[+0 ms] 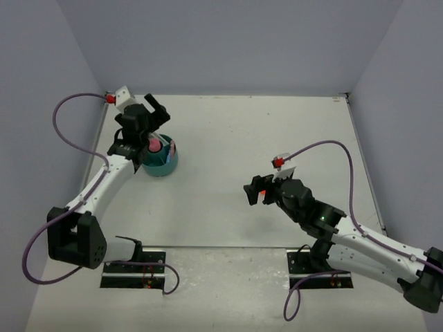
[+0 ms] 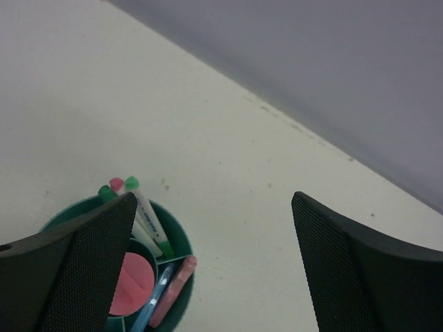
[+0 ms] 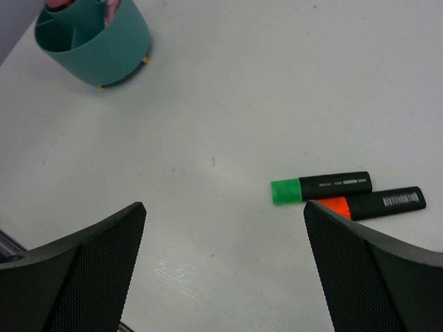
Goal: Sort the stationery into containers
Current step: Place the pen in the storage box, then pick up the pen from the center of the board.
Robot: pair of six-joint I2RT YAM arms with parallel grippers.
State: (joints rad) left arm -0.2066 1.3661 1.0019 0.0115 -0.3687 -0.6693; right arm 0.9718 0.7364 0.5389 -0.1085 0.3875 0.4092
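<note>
Round teal organiser (image 3: pixel 104 52), upright on the bench, with inner dividers. Inside it: thin white pens (image 2: pixel 143 213) with green and pink caps, leaning against the rim; a pink stubby tube (image 2: pixel 133 282), seen from its top; next to it a slim blue piece (image 2: pixel 156 299) and a pink piece (image 2: pixel 177 289). Well apart, flat on the bench: green highlighter (image 3: pixel 320 187) and orange highlighter (image 3: pixel 377 203), both with black bodies, just beside each other, almost parallel.

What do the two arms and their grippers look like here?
The left arm and right arm have white links, black joints and black base plates. Each trails a looping purple cable to a red-and-white plug. The black fingers carry a fine mesh texture.
</note>
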